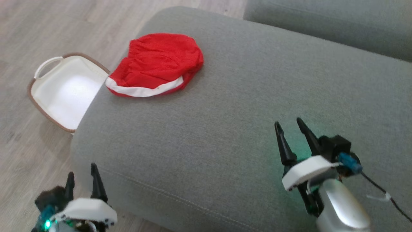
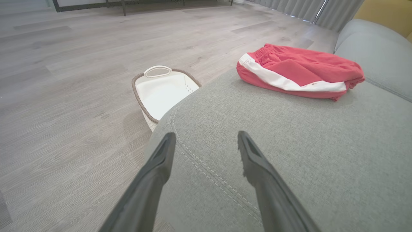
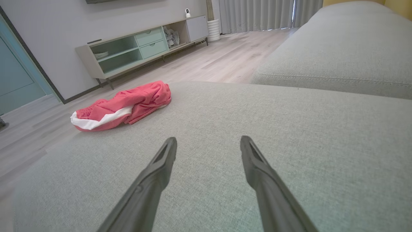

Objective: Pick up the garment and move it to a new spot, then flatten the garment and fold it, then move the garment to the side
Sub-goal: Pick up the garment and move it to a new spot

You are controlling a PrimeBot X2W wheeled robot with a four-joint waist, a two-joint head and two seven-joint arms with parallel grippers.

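Lying bunched well ahead of both wide, empty jaws, the red garment (image 1: 157, 64) looks light, limp, probably slippery; pinch its white-striped edge, facing the jaws.

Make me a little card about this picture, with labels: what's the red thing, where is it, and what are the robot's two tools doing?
garment: red garment with a white band, in a compact bundle
where: on the grey sofa cushion, near the edge by the basket
basket: white basket on the wooden floor, beside the cushion
left tool: left tool open, holding nothing, at the cushion's near corner
right tool: right tool open, holding nothing, over the cushion, away from the garment
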